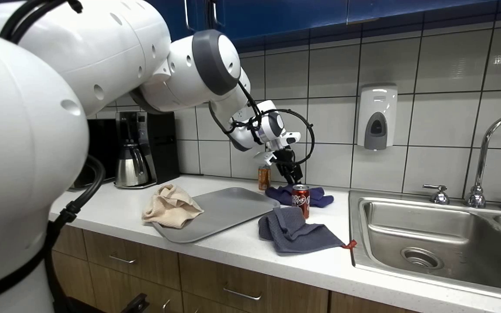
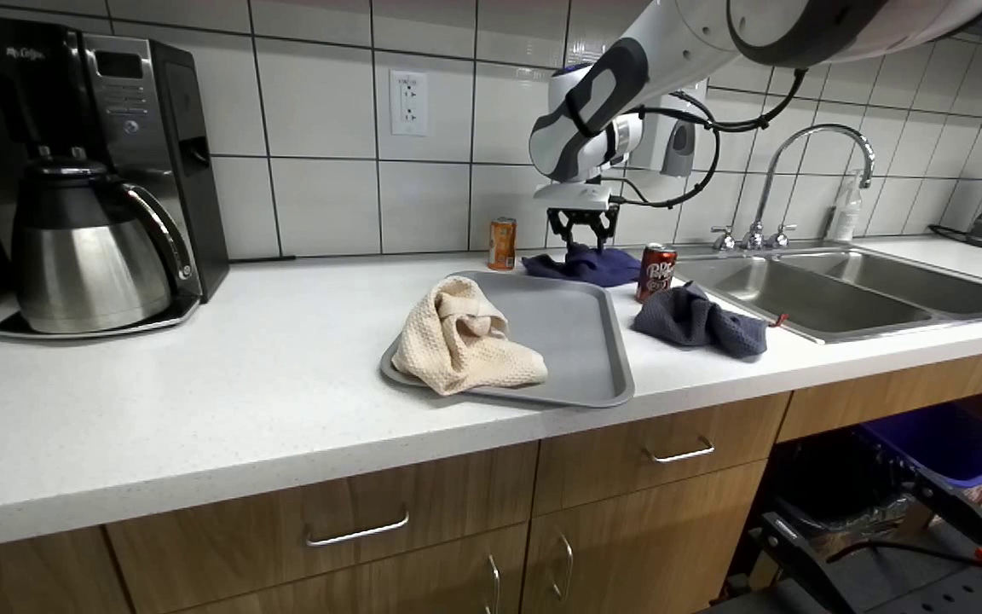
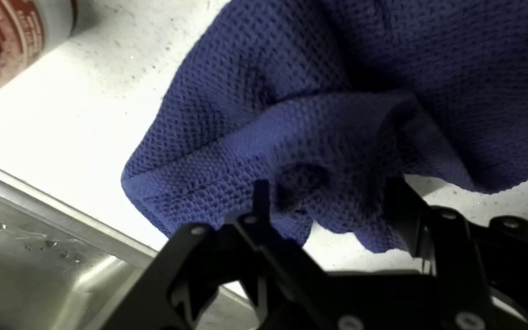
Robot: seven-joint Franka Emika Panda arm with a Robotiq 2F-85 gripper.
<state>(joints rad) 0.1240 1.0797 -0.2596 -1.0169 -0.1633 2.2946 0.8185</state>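
Observation:
A crumpled blue-purple cloth [image 3: 255,114] lies on the counter by the tiled wall, in both exterior views as well. My gripper [image 3: 328,188] points down at it, with its fingers [image 3: 261,197] wide apart and folds of the cloth showing between them. Whether the tips touch the fabric I cannot tell. In an exterior view the gripper [image 2: 582,242] sits right over the cloth [image 2: 597,269]. A red Dr Pepper can [image 1: 301,203] stands upright in front of the cloth, and an orange can [image 2: 502,245] stands upright by the wall.
A grey tray [image 1: 233,206] bears a beige cloth [image 1: 172,206] at one corner. A dark grey cloth [image 1: 294,232] with a red tag lies near the metal sink [image 1: 357,226]. A coffee maker [image 2: 188,170] stands at the far end, and a soap dispenser [image 1: 377,100] hangs on the wall.

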